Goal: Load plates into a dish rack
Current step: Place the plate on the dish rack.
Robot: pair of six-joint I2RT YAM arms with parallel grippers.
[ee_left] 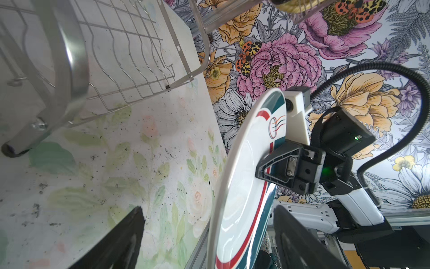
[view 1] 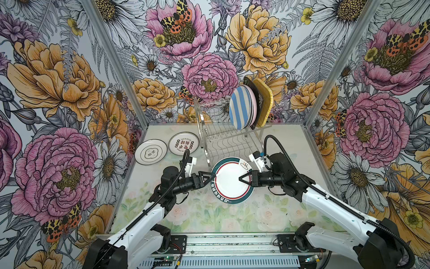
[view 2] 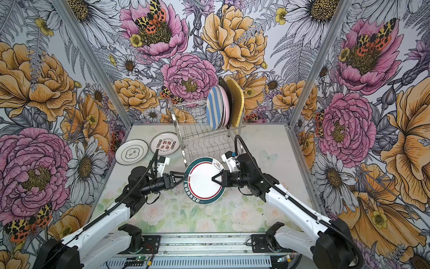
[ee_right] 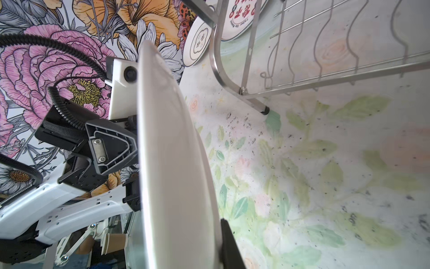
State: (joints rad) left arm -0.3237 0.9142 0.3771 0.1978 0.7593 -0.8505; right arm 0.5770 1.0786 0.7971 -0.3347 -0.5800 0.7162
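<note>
1. In both top views the teal plate [view 1: 232, 186] [view 2: 204, 186] hangs clear of the table [view 1: 279, 209]. It is tilted with its white face toward the camera, just in front of the rack [view 1: 223, 139] and between the two arms.
2. The right gripper [view 1: 242, 179] is clamped on the plate's right rim, with one finger lying over the white face. The left gripper [view 1: 210, 177] stands at the opposite rim with its jaws spread, gripping nothing.
3. At the right end of the rack's upper tier four plates stand on edge: striped plate [view 1: 239, 109], pink plate [view 1: 253, 104], black plate [view 1: 250, 85], and yellow plate [view 1: 265, 102] outermost.
4. Two white plates [view 1: 150, 151] lie flat on the table left of the rack, just beside each other.
5. Left wrist view: the teal plate shows almost edge-on. The left fingers [ee_left: 121, 240] stand wide apart, one on each side of its rim. At the far rim the right gripper's finger presses on the patterned face. A rack foot rests on the table beyond.
6. Right wrist view: the plate's plain white underside fills the middle, and one right finger [ee_right: 230, 246] lies against it — its partner is hidden behind the plate. Across the plate a left finger [ee_right: 111, 149] sits close to the rim; whether it touches, I cannot tell. The white plates show behind the rack's frame.
</note>
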